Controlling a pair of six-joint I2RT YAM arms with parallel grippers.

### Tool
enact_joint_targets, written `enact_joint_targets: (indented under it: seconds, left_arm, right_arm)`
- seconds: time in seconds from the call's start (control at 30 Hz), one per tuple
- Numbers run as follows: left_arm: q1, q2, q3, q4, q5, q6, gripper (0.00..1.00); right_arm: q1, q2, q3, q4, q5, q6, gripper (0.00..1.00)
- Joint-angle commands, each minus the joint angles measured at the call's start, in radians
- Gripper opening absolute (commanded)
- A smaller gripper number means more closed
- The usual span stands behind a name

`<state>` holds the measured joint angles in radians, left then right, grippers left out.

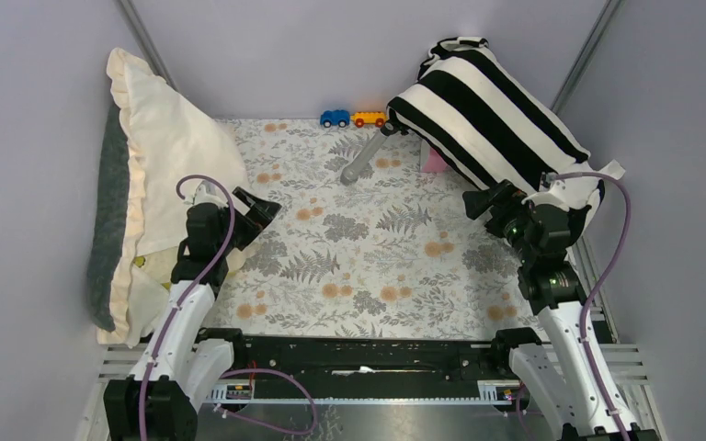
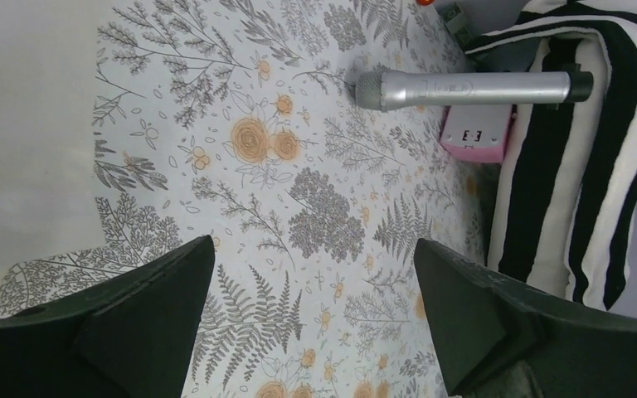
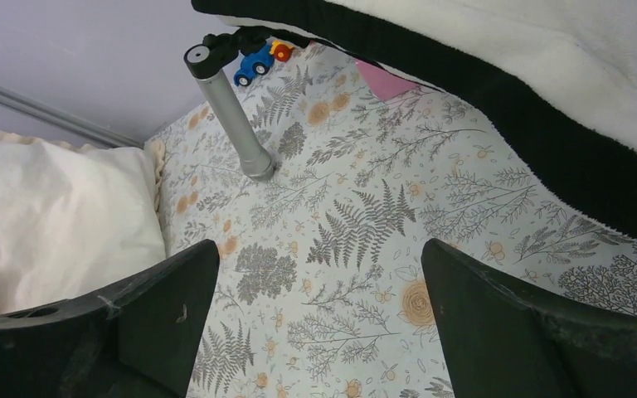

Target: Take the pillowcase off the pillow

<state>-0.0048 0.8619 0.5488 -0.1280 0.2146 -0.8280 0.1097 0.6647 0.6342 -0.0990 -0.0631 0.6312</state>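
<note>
The pillowcase [image 1: 487,115], with broad black and white stripes, lies bulging at the back right, leaning on the right wall; the pillow is hidden inside it. My right gripper [image 1: 478,202] hovers open just in front of its near end, over the floral cloth. In the right wrist view the pillowcase [image 3: 564,83] fills the top right, above and beyond the open right gripper [image 3: 319,323]. My left gripper [image 1: 262,209] is open on the left, far from the case. In the left wrist view, nothing lies between the left gripper [image 2: 315,323] fingers, and the pillowcase [image 2: 581,166] is at the right edge.
A cream ruffled pillow [image 1: 161,147] with grey backing leans on the left wall beside my left arm. A silver microphone [image 1: 363,156] and a pink block [image 1: 433,163] lie by the pillowcase. A blue toy car [image 1: 335,118] and a yellow one [image 1: 368,118] sit at the back wall.
</note>
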Motion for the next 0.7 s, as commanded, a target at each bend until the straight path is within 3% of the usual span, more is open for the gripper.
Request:
enact_joint_targets:
  seconds: [0.0, 0.27, 0.4, 0.53, 0.67]
  left_arm:
    - [0.003, -0.077, -0.037, 0.095, 0.068, -0.012, 0.99]
    - [0.003, -0.055, -0.130, 0.301, 0.302, -0.063, 0.99]
    - [-0.005, -0.006, -0.131, 0.358, 0.368, -0.071, 0.99]
    - [-0.104, 0.006, -0.113, 0.358, 0.318, -0.056, 0.99]
    - [-0.227, 0.030, -0.087, 0.357, 0.245, -0.038, 0.99]
  right_arm:
    - [0.002, 0.050, 0.108, -0.039, 0.036, -0.045, 1.00]
    - [0.003, 0.233, 0.284, 0.031, 0.084, -0.189, 1.00]
    - [0.003, 0.418, 0.407, 0.030, 0.091, -0.324, 0.99]
    - [0.028, 0.590, 0.521, -0.006, 0.139, -0.524, 1.00]
    - [0.050, 0.691, 0.536, 0.070, 0.225, -0.712, 1.00]
